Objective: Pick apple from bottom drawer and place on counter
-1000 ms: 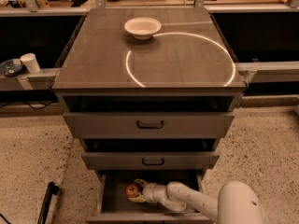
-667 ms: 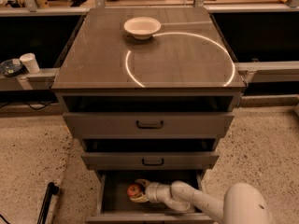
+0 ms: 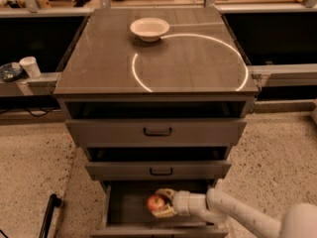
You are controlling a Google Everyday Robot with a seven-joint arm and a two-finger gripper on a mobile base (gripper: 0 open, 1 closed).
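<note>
The apple (image 3: 155, 203) is small, red with yellowish patches, and sits inside the open bottom drawer (image 3: 124, 209), the lowest grey tray of the cabinet. My gripper (image 3: 161, 203) reaches into the drawer from the right on a white arm, and its pale fingers stand above and below the apple, closed around it. The counter (image 3: 114, 58) is the glossy dark grey-brown cabinet top above, marked by a bright white ring of light.
A white bowl (image 3: 149, 29) stands at the back of the counter. Two wider drawers with black handles (image 3: 157, 132) sit partly open above the bottom drawer. A white cup (image 3: 30, 66) stands on a ledge at left. A black object (image 3: 49, 212) lies on the speckled floor.
The gripper and apple have moved up and to the right together; the arm's white elbow has shifted slightly to the right.
</note>
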